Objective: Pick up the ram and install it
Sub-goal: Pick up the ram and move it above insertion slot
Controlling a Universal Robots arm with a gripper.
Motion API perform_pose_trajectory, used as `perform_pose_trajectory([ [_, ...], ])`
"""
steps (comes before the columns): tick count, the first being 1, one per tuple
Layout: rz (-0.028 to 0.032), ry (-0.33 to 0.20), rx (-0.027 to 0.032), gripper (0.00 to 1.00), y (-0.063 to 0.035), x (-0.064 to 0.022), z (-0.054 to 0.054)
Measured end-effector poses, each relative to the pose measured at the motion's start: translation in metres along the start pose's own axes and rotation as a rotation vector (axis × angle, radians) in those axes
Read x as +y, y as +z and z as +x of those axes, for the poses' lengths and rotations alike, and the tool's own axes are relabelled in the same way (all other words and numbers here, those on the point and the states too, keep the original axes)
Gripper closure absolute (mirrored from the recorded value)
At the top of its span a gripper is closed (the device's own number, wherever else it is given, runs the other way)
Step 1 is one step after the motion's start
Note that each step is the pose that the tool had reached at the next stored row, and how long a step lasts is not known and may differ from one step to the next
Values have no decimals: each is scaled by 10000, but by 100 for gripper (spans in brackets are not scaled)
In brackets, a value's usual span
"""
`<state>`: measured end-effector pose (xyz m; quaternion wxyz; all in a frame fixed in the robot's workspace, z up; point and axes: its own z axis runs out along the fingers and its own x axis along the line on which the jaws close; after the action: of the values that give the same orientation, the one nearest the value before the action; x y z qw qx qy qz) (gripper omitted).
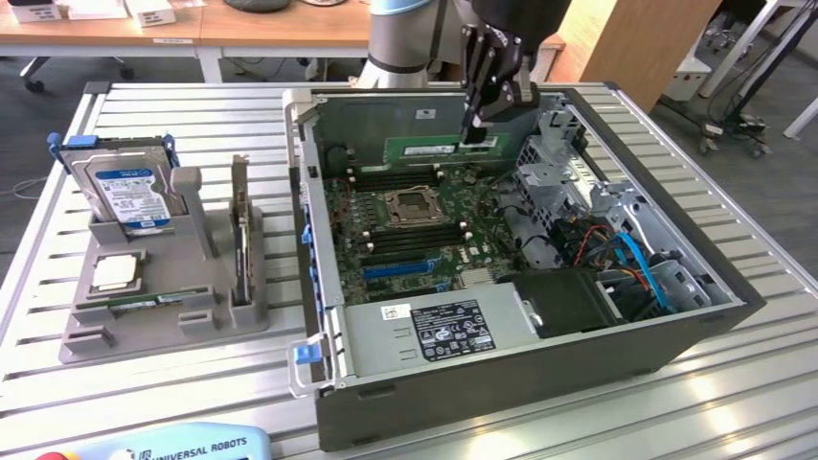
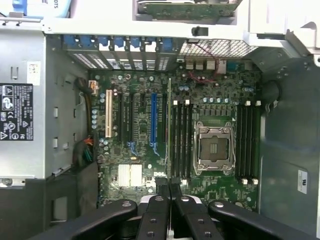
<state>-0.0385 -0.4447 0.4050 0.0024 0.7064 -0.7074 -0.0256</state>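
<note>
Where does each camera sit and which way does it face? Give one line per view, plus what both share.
Exterior view: off the arm, raised beside the table, looking down into the open computer case; shows the arm and jaws shut on the ram.
Wrist view: on the wrist, over the case, facing down along the jaws at the motherboard; the jaws and the ram, edge-on, show.
Shared: the ram, motherboard, CPU socket, case walls.

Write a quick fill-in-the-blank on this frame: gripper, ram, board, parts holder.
1. The gripper holds the ram with its fingers ____.
2. The processor socket on the motherboard is ____.
3. The hard drive stands in the grey holder at the exterior view's ____.
Missing words: shut; empty; left.
</note>
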Motion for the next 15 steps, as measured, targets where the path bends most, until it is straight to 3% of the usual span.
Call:
perform_pose_trajectory([
  [9, 1, 0, -8, 89, 10, 0, -180],
  [15, 3, -1, -27, 89, 13, -21, -196],
])
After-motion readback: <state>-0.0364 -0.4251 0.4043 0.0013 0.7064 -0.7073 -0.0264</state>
